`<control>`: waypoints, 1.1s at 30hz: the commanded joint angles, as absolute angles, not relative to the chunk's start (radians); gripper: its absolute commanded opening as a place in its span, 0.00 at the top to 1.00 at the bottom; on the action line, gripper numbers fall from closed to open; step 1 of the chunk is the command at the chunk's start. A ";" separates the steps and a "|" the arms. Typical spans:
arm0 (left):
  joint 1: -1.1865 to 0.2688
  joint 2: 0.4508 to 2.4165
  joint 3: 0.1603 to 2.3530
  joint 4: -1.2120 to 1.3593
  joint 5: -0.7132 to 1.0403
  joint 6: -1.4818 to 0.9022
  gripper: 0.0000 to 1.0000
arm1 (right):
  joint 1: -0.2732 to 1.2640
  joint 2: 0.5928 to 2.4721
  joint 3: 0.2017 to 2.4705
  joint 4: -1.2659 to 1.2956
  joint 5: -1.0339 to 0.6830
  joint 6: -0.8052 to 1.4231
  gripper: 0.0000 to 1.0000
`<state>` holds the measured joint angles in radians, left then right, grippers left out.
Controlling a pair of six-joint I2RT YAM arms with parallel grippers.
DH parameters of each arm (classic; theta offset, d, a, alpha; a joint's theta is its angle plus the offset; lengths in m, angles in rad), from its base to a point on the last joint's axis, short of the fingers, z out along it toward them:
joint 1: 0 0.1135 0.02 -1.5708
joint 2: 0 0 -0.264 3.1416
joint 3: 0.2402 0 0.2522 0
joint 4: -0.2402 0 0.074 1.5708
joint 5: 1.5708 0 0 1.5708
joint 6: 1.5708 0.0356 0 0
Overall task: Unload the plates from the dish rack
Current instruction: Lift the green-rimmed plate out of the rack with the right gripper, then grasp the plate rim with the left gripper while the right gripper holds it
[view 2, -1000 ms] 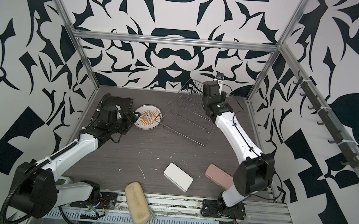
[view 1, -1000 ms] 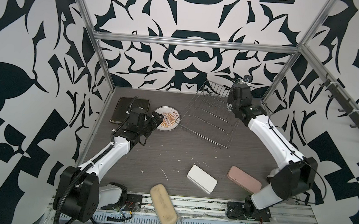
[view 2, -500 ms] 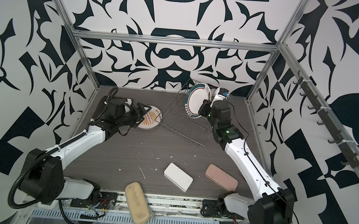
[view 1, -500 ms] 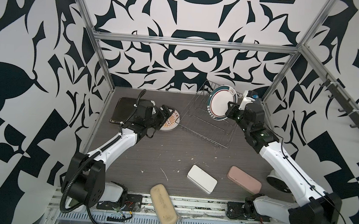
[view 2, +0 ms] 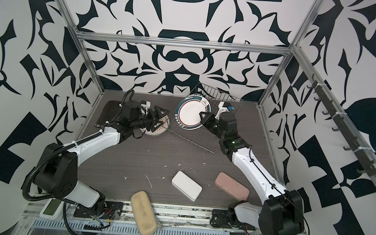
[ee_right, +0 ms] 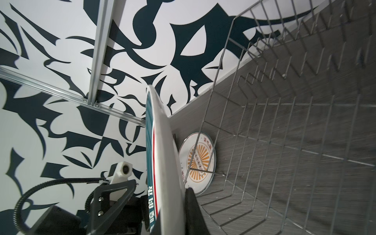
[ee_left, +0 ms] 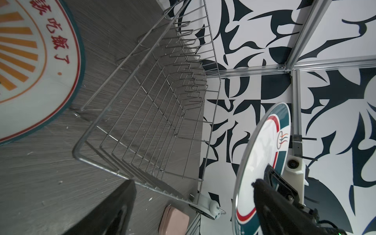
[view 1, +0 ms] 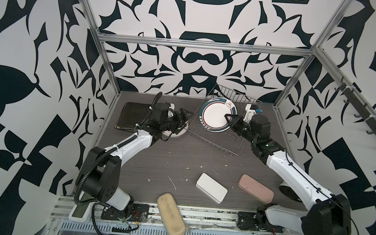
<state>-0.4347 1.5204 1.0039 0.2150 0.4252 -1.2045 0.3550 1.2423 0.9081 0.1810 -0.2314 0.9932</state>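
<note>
So the teal-rimmed plate [view 1: 215, 117] is pinched by its rim in the right claw [view 1: 229, 119] and held nearly flat, clear above the dish rack [view 1: 220, 146], where no other plate is seen. The plate sticks out from that claw toward the left of the table. That's where the sunburst plate [view 1: 178, 134] is laid flat, just beside the black square plates [view 1: 130, 115]. The left claw [view 1: 185, 118] is much nearer that pile, spread wide with nothing in it, right over the sunburst plate. The carry probably has to be made across the rack's raised side wire, with the left claw parked smack in the path. The white box [view 1: 211, 188], pink case [view 1: 255, 192] and tan case [view 1: 171, 215] are left well apart up front, no bother.
</note>
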 commanded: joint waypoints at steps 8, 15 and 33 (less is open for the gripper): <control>-0.459 1.551 1.054 0.301 0.468 -1.237 0.07 | 0.358 1.209 0.844 0.348 -0.283 1.111 1.00; -0.479 1.585 1.075 0.318 0.487 -1.248 0.09 | 0.357 1.221 0.824 0.372 -0.293 1.139 1.00; -0.491 1.627 1.061 0.392 0.477 -1.282 0.56 | 0.357 1.295 0.811 0.436 -0.409 1.232 1.00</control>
